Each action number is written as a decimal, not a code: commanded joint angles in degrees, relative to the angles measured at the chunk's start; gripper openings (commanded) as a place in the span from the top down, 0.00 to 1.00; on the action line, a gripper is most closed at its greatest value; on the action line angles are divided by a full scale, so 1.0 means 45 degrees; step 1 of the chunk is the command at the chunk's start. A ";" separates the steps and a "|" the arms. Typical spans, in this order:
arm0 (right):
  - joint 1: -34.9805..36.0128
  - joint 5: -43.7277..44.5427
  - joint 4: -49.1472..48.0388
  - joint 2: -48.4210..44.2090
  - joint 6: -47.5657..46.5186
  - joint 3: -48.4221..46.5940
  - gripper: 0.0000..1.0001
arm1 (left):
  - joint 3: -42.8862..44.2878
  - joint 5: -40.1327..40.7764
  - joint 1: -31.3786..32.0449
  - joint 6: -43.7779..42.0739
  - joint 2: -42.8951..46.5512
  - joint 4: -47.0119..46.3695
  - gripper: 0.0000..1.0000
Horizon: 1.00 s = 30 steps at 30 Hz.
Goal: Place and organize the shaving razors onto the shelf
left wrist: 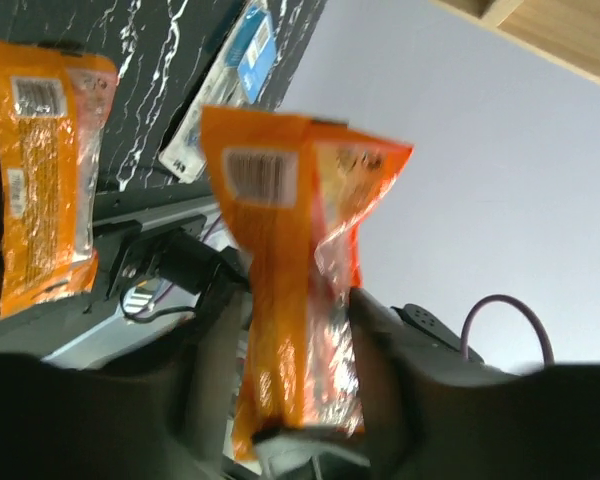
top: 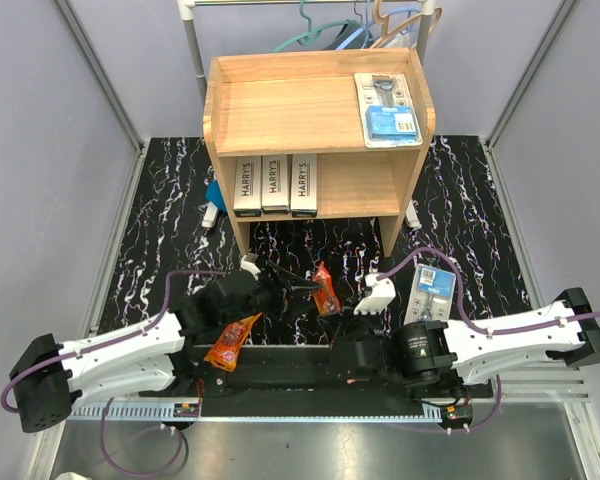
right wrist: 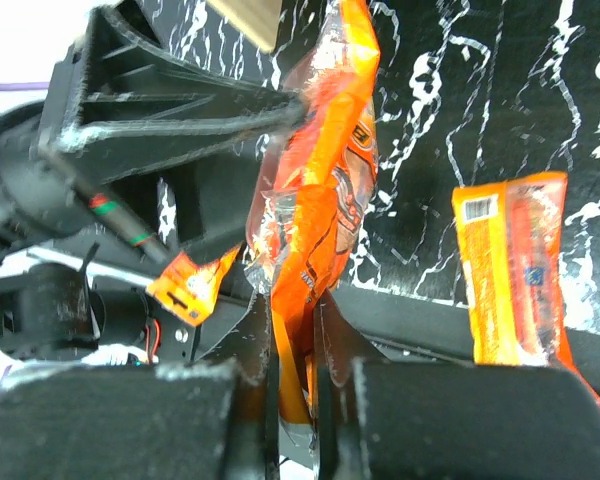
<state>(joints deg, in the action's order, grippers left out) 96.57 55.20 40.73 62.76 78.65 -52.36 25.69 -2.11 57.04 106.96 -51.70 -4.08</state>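
Observation:
One orange packet (top: pixel 325 288) hangs upright above the mat between both arms. My right gripper (top: pixel 340 316) is shut on its lower end (right wrist: pixel 292 320). My left gripper (top: pixel 305 288) is open, and the same packet (left wrist: pixel 300 270) stands between its fingers (left wrist: pixel 380 370). A second orange packet (top: pixel 230 345) lies by the left arm. Another orange packet (right wrist: pixel 515 280) lies flat on the mat. The wooden shelf (top: pixel 280 100) holds three Harry's boxes (top: pixel 275 185) on its lower tier and a blister pack (top: pixel 388 108) on top. A second blister pack (top: pixel 432 290) lies on the mat.
A metal clothes rail with hangers (top: pixel 365 35) stands behind the shelf. The black marbled mat (top: pixel 170 210) is fenced by grey walls left and right. A small blue object (top: pixel 213 192) and a white plug (top: pixel 210 215) lie left of the shelf.

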 commanded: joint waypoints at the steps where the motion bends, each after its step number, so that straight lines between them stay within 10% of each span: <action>1: -0.0133 0.0995 0.0304 -0.0490 0.0334 0.0092 1.00 | 0.0891 -0.0061 0.0080 -0.1715 0.0881 0.1606 0.30; 4: -0.0133 0.0956 0.0285 -0.0490 0.0373 0.0131 1.00 | 0.1281 0.0427 -0.0018 -0.2358 0.1622 0.3381 0.01; 23: -0.0152 0.0839 -0.0438 -0.1056 -0.0368 0.0425 1.00 | 0.9404 0.6755 -0.0682 -0.9177 0.0281 1.6443 0.01; 30: -0.0133 0.1287 -0.0925 -0.1661 -0.1713 -0.0376 1.00 | 0.9936 0.7754 -0.0682 -0.9434 -0.0250 1.7820 0.01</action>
<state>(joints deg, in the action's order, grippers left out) 96.01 56.18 39.57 58.04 75.50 -50.30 69.89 27.14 54.11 67.05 -53.80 69.43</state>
